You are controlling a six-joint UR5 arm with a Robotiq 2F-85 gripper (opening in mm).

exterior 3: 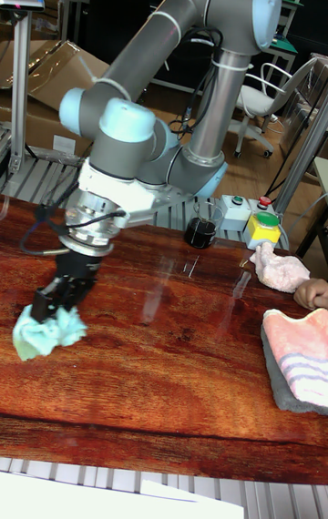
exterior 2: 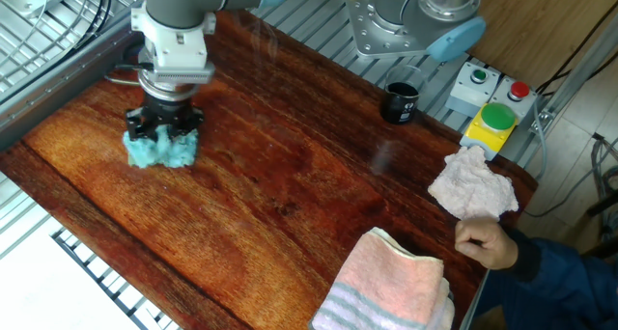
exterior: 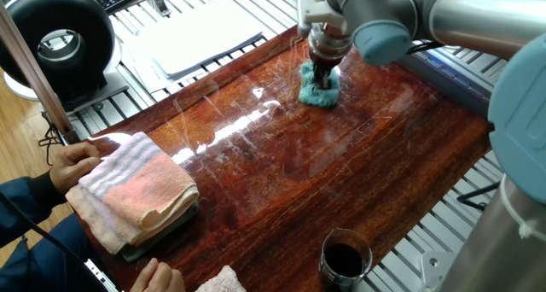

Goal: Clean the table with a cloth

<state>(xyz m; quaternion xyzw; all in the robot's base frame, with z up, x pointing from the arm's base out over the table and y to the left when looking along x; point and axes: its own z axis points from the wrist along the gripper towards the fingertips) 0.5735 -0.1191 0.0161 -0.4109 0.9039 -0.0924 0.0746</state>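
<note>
while the tall fixed view shows the hand [exterior 3: 56,298] apparently pinching the cloth [exterior 3: 47,331], table [exterior 3: 173,364] beneath, other views hide fingers

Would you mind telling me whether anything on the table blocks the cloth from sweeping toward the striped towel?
Nothing visible does. The gripper presses the cloth on the table; bare wood lies between it and the striped towel.

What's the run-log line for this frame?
phase: wiping | gripper: shut on cloth | cloth: pressed on table, far end from striped towel | cup: upright
</note>
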